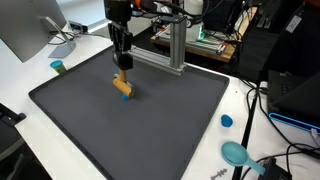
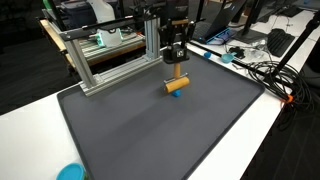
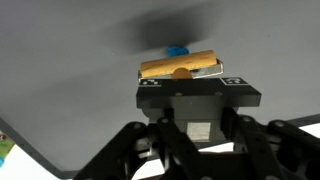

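Note:
A yellow wooden roller with a blue lump beneath it sits at or just above a dark grey mat (image 1: 150, 130). It shows in both exterior views (image 2: 176, 85) and in the wrist view (image 3: 180, 66). My gripper (image 1: 121, 70) points down at a slight tilt over it (image 2: 177, 66). The fingers look closed on a black block at the top of the roller's upright handle. In the wrist view the gripper body (image 3: 198, 105) hides the fingertips.
An aluminium frame (image 1: 175, 45) stands at the mat's far edge, close behind the gripper. A blue lump of dough and a teal scoop (image 1: 235, 153) lie on the white table (image 1: 255, 135). A teal cup (image 1: 58, 67) stands near a monitor base. Cables run along the table (image 2: 265, 72).

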`<action>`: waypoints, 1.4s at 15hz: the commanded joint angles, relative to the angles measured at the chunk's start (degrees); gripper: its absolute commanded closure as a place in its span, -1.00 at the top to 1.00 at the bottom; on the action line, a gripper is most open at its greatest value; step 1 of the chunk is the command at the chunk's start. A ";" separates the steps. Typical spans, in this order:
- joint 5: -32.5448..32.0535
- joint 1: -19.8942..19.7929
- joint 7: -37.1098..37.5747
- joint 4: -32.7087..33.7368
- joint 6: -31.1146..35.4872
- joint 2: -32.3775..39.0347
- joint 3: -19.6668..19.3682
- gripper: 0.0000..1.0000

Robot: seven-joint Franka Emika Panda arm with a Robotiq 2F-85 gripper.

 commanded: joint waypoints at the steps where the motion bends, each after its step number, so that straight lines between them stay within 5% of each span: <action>1: -0.82 0.93 1.93 -0.88 1.09 -1.22 -1.20 -0.57; 21: -1.61 3.49 4.83 3.08 -1.36 7.05 -2.63 -0.57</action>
